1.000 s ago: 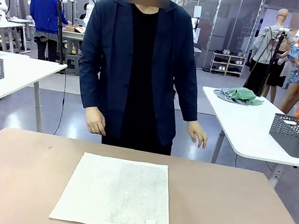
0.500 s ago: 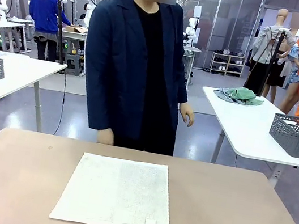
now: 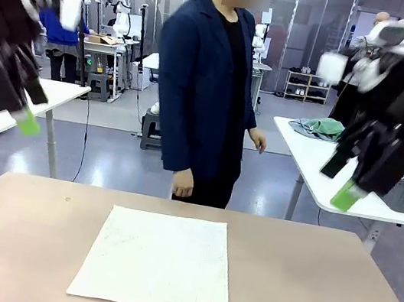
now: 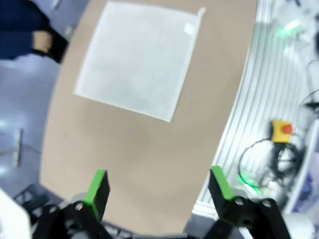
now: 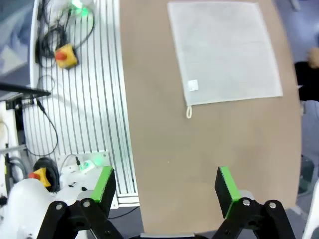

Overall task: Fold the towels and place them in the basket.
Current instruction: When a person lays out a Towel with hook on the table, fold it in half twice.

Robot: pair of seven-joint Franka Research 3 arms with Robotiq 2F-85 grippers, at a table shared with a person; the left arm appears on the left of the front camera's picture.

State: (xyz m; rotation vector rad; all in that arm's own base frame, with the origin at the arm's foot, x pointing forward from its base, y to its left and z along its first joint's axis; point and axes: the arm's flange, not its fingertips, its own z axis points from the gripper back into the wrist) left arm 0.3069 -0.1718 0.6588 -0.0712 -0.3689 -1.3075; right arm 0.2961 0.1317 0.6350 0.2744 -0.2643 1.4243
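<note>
**A:** Against the earlier frame, both arms have come down into the front view, one at each side. The person [image 3: 207,98] beyond the table [image 3: 317,294] has turned side-on. What do we record at the grippers?

**B:** The left gripper [image 4: 158,185] stands fully spread, with nothing between its green pads [image 4: 97,185]. The right gripper [image 5: 164,185] is likewise released and empty. Both hang high above the table, well clear of any cloth.

**A:** And outward from them?

**B:** We find the cream-white towel [image 3: 159,260] spread flat on the table, between the two arms and below both. From each wrist it lies ahead of the fingers and well apart from them. Its outline is close to square, so we name no long axis. Its edges run parallel to the table's near edge.

**A:** Which arm is nearer?

**B:** Neither, by any margin we can read. We do note that the corner loop [image 5: 189,112] and the small label [image 5: 192,85] sit at the near corner on the robot's right. We therefore judge that this corner falls to the right gripper, and the near left corner to the left gripper. The green towel [image 3: 328,127] lies on a white side table [image 3: 306,157] farther off at the right, well apart from both grippers.
</note>
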